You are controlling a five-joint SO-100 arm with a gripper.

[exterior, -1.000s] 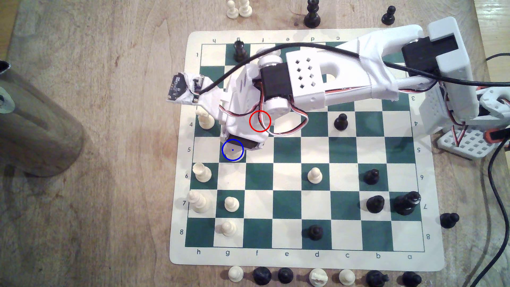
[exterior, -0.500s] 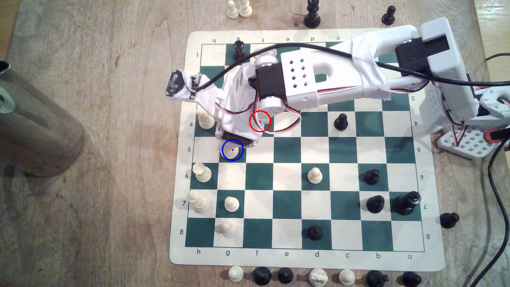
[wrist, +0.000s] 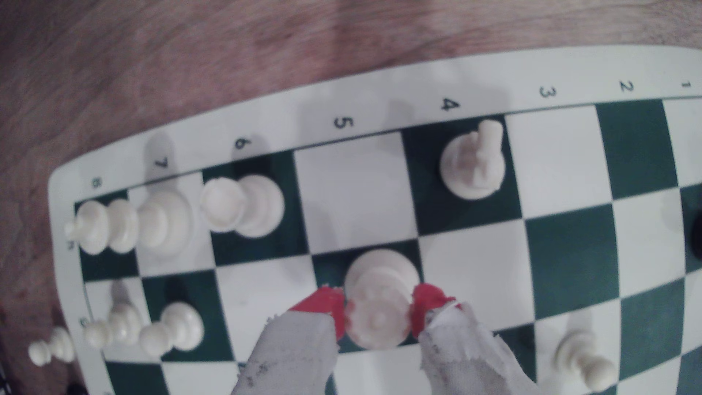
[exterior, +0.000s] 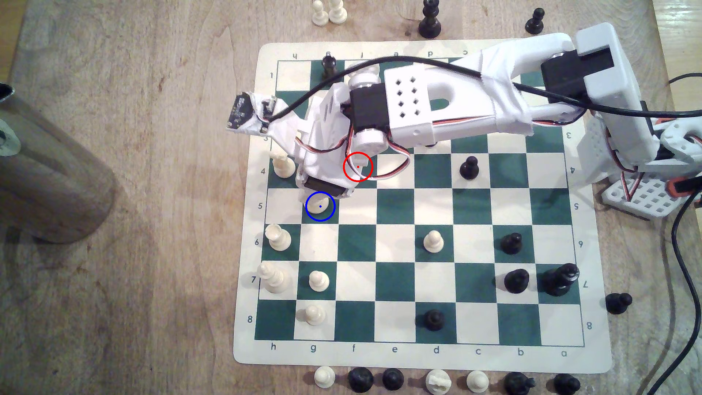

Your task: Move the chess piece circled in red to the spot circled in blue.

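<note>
Drawn back, gripper (wrist: 378, 315) half hides cream queen (wrist: 380, 304) beneath.

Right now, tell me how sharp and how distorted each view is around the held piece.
Wrist view: the cream piece between the red fingertips is soft and washed out; the board edge bows, a wide-angle warp. Exterior view: sharper and undistorted, though the arm covers most of the piece inside the blue ring.

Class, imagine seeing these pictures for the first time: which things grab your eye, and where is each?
The red-tipped gripper flanks the crown of the cream chess piece, which stands on the dark green square with the blue ring. In the exterior view, the white arm stretches across the board from the right.
</note>
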